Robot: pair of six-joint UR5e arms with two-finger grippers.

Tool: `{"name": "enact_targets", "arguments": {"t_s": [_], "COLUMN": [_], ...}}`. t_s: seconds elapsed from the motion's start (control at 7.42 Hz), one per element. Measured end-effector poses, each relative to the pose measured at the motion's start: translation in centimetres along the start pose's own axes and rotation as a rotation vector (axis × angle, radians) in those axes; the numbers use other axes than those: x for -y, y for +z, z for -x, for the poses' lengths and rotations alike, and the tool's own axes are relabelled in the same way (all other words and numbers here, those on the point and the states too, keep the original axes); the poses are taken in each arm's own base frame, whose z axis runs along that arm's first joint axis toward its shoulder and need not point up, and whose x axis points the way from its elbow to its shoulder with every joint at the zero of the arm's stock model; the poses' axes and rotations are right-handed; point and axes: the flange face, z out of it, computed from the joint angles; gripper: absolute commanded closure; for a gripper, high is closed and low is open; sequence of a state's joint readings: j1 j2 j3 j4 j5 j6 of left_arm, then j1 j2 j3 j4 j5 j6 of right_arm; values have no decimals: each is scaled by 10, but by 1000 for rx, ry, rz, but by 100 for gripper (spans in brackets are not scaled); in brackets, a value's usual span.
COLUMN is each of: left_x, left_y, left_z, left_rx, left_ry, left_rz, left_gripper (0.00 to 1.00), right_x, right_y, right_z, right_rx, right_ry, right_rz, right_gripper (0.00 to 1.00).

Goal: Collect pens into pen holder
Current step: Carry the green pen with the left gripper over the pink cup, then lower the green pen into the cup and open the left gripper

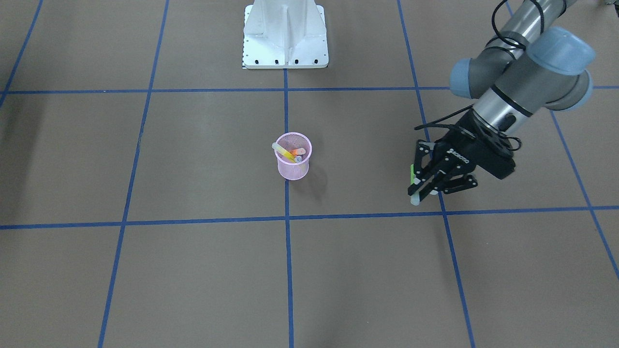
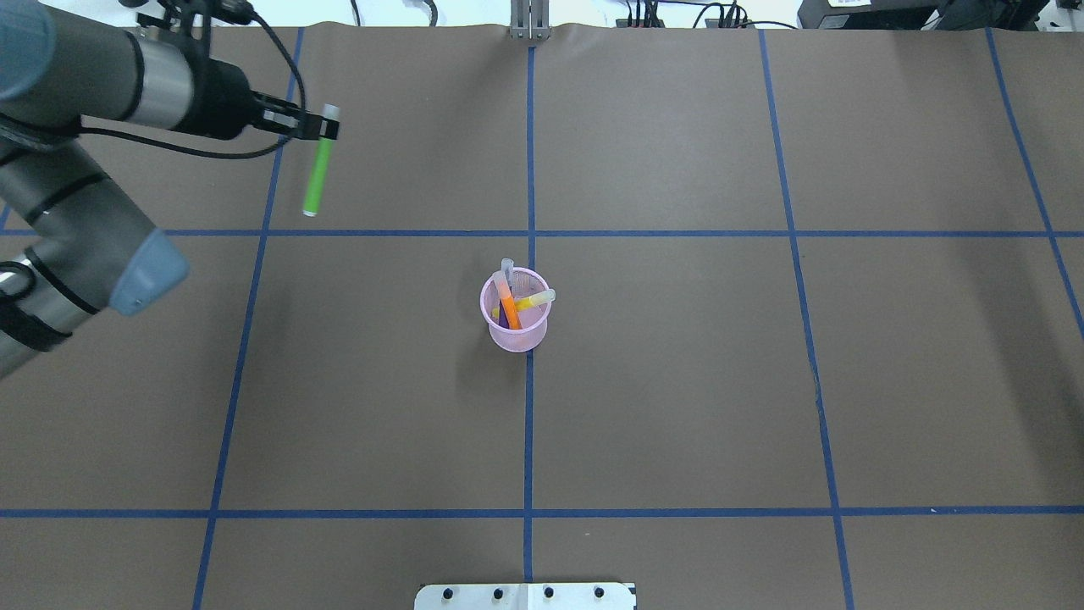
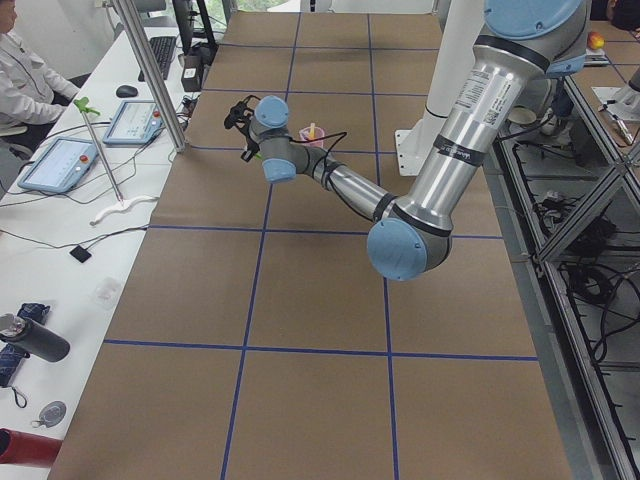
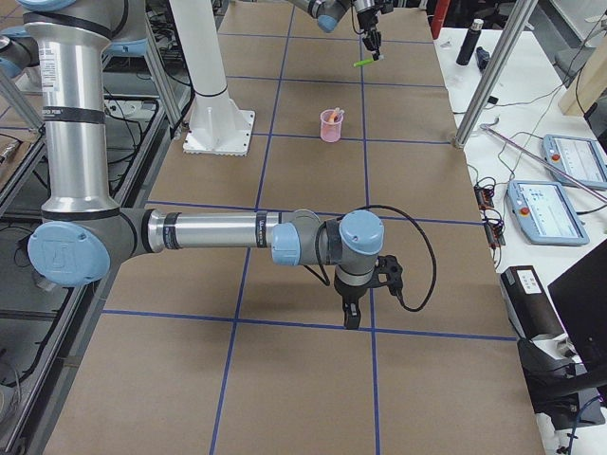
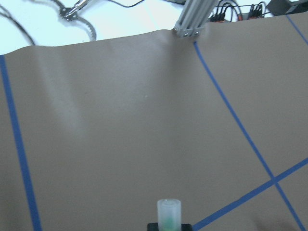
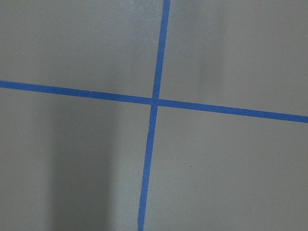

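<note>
The pink mesh pen holder stands upright at the table's middle. The orange pen, the yellow pen and the purple pen lean inside it. My left gripper is shut on the bright green pen near its pale cap end, far to the left of the holder and beyond it. The cap shows in the left wrist view. My right gripper shows only in the exterior right view, low over bare table near the operators' side; I cannot tell whether it is open or shut.
The white robot base stands at the table's robot side. Blue tape lines cross the brown table. A side desk with tablets and a bottle runs along the far edge, with aluminium posts.
</note>
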State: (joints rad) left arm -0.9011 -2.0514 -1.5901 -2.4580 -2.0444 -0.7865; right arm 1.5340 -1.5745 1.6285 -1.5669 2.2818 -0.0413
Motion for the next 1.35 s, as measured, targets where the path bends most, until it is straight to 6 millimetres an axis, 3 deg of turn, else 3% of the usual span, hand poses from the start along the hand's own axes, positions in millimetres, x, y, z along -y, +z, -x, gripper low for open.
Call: {"name": "enact_targets", "arguments": {"t_s": [0.27,0.4,0.54,0.94,1.35], "left_x": [-4,-15,-25,-64,-91], "left_y": [37,49,55,77,97], "left_z": [-94,-133,-157,-192,-197], "left_rx": [-88,-130,-161,-187,-188], "left_ry": [57,73,84,172,180], "left_rz": [-145,-221,-276,-349,-372], "left_gripper": [100,100,100,100,100], "right_x": [1,1,2,2,3], "right_y": [-1,-2,-4,-7,-7], "right_z": [1,2,3,6,6], "right_rx": [-1,-1,0,-1,0], "right_ry": [-2,-4,-8,-12,-12], "right_rz": [-2,-5,-9,-14,-14], "right_gripper": [0,0,0,0,0]}}
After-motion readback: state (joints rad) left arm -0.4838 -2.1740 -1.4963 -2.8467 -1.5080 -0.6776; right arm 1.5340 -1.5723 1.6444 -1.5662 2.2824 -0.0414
